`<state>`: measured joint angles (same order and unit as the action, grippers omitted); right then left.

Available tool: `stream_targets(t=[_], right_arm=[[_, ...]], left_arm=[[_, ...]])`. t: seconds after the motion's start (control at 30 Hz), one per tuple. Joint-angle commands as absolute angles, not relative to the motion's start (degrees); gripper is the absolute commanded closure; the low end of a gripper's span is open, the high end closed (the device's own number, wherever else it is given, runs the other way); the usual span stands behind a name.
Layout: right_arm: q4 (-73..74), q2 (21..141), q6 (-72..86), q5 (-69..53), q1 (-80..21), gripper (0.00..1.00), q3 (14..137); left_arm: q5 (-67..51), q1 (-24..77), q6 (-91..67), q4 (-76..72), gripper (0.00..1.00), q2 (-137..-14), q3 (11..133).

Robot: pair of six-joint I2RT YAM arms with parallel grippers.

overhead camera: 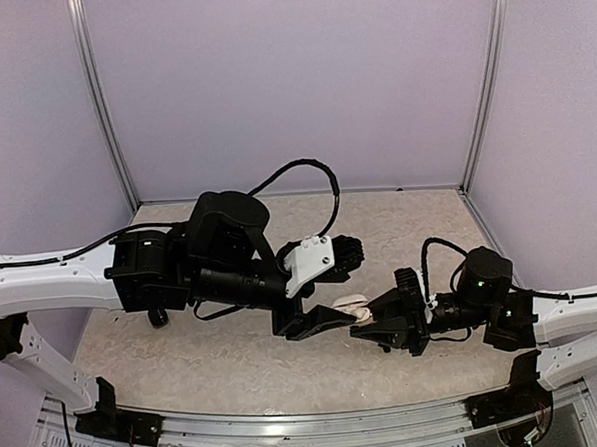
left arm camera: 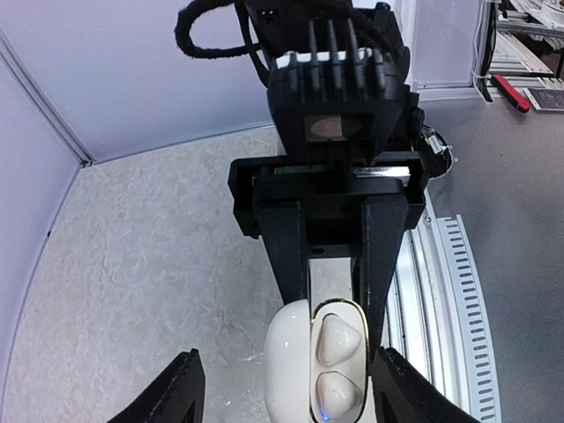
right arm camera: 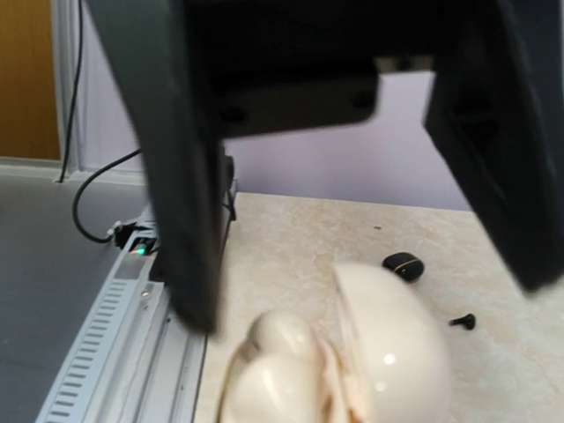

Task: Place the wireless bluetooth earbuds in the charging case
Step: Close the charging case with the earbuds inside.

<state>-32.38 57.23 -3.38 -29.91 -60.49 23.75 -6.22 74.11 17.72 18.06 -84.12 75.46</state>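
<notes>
Marbled tabletop (overhead camera: 184,340) is seen under the open charging case (left arm camera: 286,361), white earbuds (left arm camera: 339,339) seated inside; only left gripper (overhead camera: 319,321) is spread, so the case should be steadied before pressing.

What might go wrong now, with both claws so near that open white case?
The left gripper and right gripper crowd the open case; a bump may tip it or shake out its two white earbuds. A black earbud lies loose beyond it, tiny and easy to fumble.
</notes>
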Motion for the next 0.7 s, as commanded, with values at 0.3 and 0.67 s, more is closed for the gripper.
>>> stream_targets(t=[0.3, 0.67], right_arm=[[-33.4, 55.2, -1.6, -28.1, -59.8, 1.00, 25.0], [-32.1, 56.4, -2.8, -29.7, -59.8, 1.00, 27.1]], left_arm=[[-9.4, 73.6, 9.7, 1.3, 0.01, -73.1, 63.0], [-9.9, 73.7, 9.4, 2.5, 0.01, -77.5, 64.2]])
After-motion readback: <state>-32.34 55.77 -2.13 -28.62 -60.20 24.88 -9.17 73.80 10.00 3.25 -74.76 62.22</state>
